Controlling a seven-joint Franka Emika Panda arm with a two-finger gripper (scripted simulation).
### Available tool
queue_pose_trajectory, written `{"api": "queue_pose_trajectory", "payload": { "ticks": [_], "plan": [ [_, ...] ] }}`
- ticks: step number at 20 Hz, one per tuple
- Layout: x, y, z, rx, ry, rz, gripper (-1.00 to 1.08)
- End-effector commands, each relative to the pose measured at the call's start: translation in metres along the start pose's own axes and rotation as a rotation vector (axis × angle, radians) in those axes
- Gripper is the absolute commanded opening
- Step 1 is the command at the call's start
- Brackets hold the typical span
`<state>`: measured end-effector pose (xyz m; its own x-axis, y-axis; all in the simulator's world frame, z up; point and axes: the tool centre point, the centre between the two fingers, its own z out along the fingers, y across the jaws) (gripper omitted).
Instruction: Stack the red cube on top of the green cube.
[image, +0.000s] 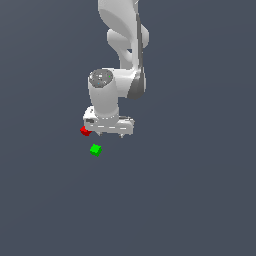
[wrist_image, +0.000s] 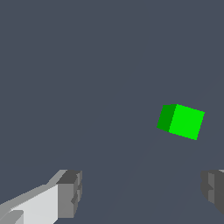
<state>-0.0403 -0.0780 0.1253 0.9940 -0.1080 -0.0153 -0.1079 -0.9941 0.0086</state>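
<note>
Gripper (image: 110, 134) hung low over grey floor (image: 190, 200), fingers spread wide, nothing between them in wrist view. Finger pads (wrist_image: 70, 192) cut off at frame edges there. Red cube (image: 85, 131) partly hidden behind gripper body in exterior view, just beside its exterior-view-left end; absent from wrist view. Green cube (image: 95, 149) lay near, apart from red cube, fully visible in both views.

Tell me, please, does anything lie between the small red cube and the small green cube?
Nothing: in the exterior view only bare grey floor separates the small red cube from the small green cube.
</note>
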Motion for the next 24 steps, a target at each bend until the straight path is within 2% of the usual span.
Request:
{"api": "queue_pose_trajectory", "payload": {
  "ticks": [1,7,12,17,24],
  "plan": [
    [-0.014,0.037,0.011,0.001,0.003,0.06,1.0],
    [-0.052,0.115,0.037,0.004,0.009,0.193,1.0],
    [-0.076,0.156,0.052,0.007,0.013,0.264,1.0],
    [-0.087,0.172,0.058,0.009,0.014,0.293,1.0],
    [-0.086,0.172,0.059,0.01,0.013,0.293,1.0]
  ]
}}
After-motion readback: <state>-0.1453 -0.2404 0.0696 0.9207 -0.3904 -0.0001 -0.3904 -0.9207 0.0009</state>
